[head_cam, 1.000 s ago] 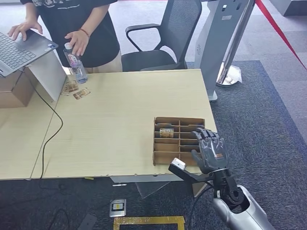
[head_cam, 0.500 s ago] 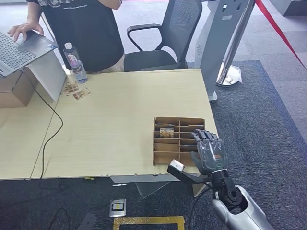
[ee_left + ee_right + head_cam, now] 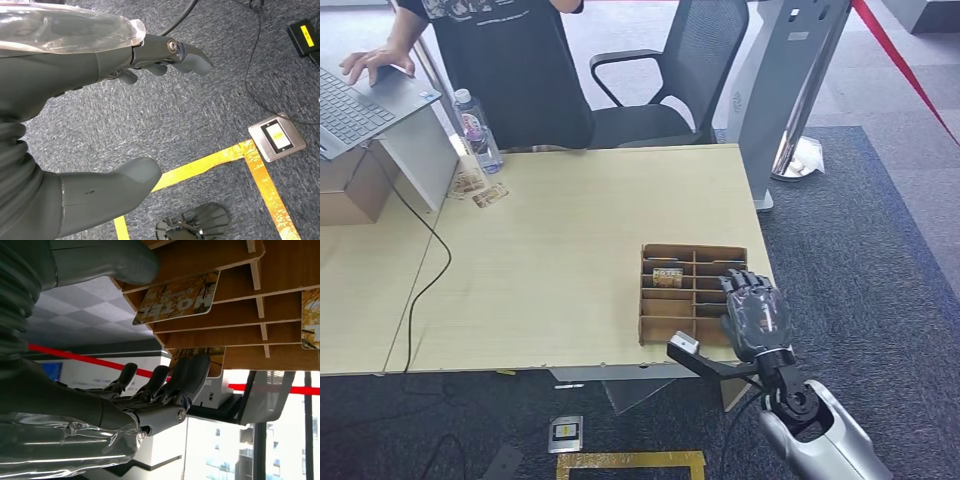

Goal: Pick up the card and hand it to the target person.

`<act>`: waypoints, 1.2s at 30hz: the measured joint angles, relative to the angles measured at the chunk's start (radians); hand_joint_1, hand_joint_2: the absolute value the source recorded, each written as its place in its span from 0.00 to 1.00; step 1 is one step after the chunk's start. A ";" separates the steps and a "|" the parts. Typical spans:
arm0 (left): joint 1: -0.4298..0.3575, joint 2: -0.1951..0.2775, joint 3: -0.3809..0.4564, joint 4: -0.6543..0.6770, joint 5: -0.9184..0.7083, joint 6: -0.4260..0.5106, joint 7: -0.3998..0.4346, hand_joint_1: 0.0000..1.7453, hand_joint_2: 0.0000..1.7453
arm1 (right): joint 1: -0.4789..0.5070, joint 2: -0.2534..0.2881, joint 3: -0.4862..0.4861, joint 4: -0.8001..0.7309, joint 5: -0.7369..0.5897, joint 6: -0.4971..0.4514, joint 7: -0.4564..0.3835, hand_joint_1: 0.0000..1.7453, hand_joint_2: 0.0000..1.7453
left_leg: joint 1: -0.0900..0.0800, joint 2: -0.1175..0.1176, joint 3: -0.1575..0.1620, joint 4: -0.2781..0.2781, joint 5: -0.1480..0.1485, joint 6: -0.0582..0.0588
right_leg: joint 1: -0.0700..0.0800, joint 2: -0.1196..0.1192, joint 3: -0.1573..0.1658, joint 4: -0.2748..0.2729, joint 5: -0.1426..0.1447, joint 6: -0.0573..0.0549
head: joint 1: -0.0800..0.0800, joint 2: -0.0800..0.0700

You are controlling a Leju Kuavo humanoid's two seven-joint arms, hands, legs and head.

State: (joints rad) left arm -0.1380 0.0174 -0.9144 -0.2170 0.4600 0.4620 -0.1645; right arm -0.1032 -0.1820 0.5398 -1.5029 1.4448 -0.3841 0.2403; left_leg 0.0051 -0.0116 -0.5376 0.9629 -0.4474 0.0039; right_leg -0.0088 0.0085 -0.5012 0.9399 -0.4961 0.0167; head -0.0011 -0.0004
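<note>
Right now the right hand (image 3: 752, 318) hovers at the near right corner of the cardboard organiser (image 3: 693, 293), fingers (image 3: 188, 372) loosely apart and holding nothing, their tips just at the slotted dividers. A card (image 3: 668, 274) stands in a slot toward the organiser's far left, so it lies ahead and to the left of the hand, its long axis running across the desk (image 3: 569, 240); the right wrist view shows another card (image 3: 177, 296) close beside the thumb (probably the easier pick). The left hand (image 3: 86, 120) hangs over the carpet, spread and empty, well away. The organiser sits by the desk's near right edge, leaving open desk beyond toward the person (image 3: 509, 65).
</note>
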 joint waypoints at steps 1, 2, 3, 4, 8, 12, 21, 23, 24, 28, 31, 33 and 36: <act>0.000 0.000 0.000 0.000 -0.004 0.000 0.001 0.00 1.00 | -0.002 0.000 0.000 0.002 0.002 0.006 0.001 0.35 1.00 | 0.000 0.000 0.000 0.000 0.000 0.000 | 0.000 0.000 0.000 0.000 0.000 0.000 | 0.000 0.000; 0.000 -0.001 0.000 0.000 -0.009 0.000 0.002 0.00 1.00 | -0.004 0.000 0.000 0.004 0.004 0.012 0.003 0.36 1.00 | 0.000 0.000 0.000 0.000 0.000 0.000 | 0.000 0.000 0.000 0.000 0.000 0.000 | 0.000 0.000; 0.000 -0.001 0.000 0.000 -0.013 0.000 0.003 0.00 1.00 | -0.007 0.000 0.000 0.007 0.005 0.016 0.004 0.39 1.00 | 0.000 0.000 0.000 0.000 0.000 0.000 | 0.000 0.000 0.000 0.000 0.000 0.000 | 0.000 0.000; 0.000 -0.002 0.000 0.000 -0.015 0.000 0.004 0.00 1.00 | -0.010 0.000 0.000 0.009 0.006 0.020 0.005 0.43 1.00 | 0.000 0.000 0.000 0.000 0.000 0.000 | 0.000 0.000 0.000 0.000 0.000 0.000 | 0.000 0.000; 0.000 -0.004 0.000 0.000 -0.018 0.000 0.009 0.00 1.00 | -0.019 0.000 0.000 0.019 0.006 0.025 0.008 0.94 1.00 | 0.000 0.000 0.000 0.000 0.000 0.000 | 0.000 0.000 0.000 0.000 0.000 0.000 | 0.000 0.000; 0.000 -0.004 0.000 0.000 -0.014 0.000 0.013 0.00 1.00 | -0.022 0.000 0.000 0.029 0.006 0.028 0.010 1.00 1.00 | 0.000 0.000 0.000 0.000 0.000 0.000 | 0.000 0.000 0.000 0.000 0.000 0.000 | 0.000 0.000; 0.003 -0.004 0.000 0.000 -0.001 0.003 0.010 0.00 1.00 | -0.027 0.000 -0.001 0.035 0.006 0.030 0.010 1.00 1.00 | 0.000 0.000 0.000 0.000 0.000 0.000 | 0.000 0.000 0.000 0.000 0.000 0.000 | 0.000 0.000; 0.003 -0.004 0.000 0.000 0.000 0.003 0.009 0.00 1.00 | -0.026 0.000 -0.002 0.034 0.008 0.031 0.010 1.00 1.00 | 0.000 0.000 0.000 0.000 0.000 0.000 | 0.000 0.000 0.000 0.000 0.000 0.000 | 0.000 0.000; 0.004 -0.004 0.000 0.000 0.000 0.003 0.008 0.00 1.00 | -0.026 0.000 -0.002 0.033 0.009 0.032 0.010 1.00 1.00 | 0.000 0.000 0.000 0.000 0.000 0.000 | 0.000 0.000 0.000 0.000 0.000 0.000 | 0.000 0.000; 0.006 -0.004 0.000 0.000 0.001 0.003 0.003 0.00 1.00 | -0.023 -0.001 -0.009 0.017 0.010 0.041 0.010 1.00 1.00 | 0.000 0.000 0.000 0.000 0.000 0.000 | 0.000 0.000 0.000 0.000 0.000 0.000 | 0.000 0.000; 0.007 -0.004 0.000 0.000 0.002 0.003 0.000 0.00 1.00 | -0.017 -0.007 -0.020 -0.010 -0.008 0.057 -0.006 1.00 1.00 | 0.000 0.000 0.000 0.000 0.000 0.000 | 0.000 0.000 0.000 0.000 0.000 0.000 | 0.000 0.000; 0.008 -0.004 0.000 0.000 0.004 0.003 -0.003 0.00 1.00 | -0.014 -0.014 -0.031 -0.038 -0.036 0.075 -0.025 1.00 1.00 | 0.000 0.000 0.000 0.000 0.000 0.000 | 0.000 0.000 0.000 0.000 0.000 0.000 | 0.000 0.000; 0.009 -0.002 0.000 0.000 0.008 0.003 -0.006 0.00 1.00 | -0.008 -0.033 -0.052 -0.092 -0.086 0.117 -0.060 1.00 1.00 | 0.000 0.000 0.000 0.000 0.000 0.000 | 0.000 0.000 0.000 0.000 0.000 0.000 | 0.000 0.000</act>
State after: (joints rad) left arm -0.1289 0.0154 -0.9148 -0.2170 0.4677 0.4649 -0.1704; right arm -0.1117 -0.2152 0.4875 -1.5946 1.3585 -0.2672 0.1808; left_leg 0.0050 -0.0115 -0.5372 0.9631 -0.4474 0.0039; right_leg -0.0090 0.0087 -0.5016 0.9398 -0.4960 0.0167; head -0.0011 -0.0004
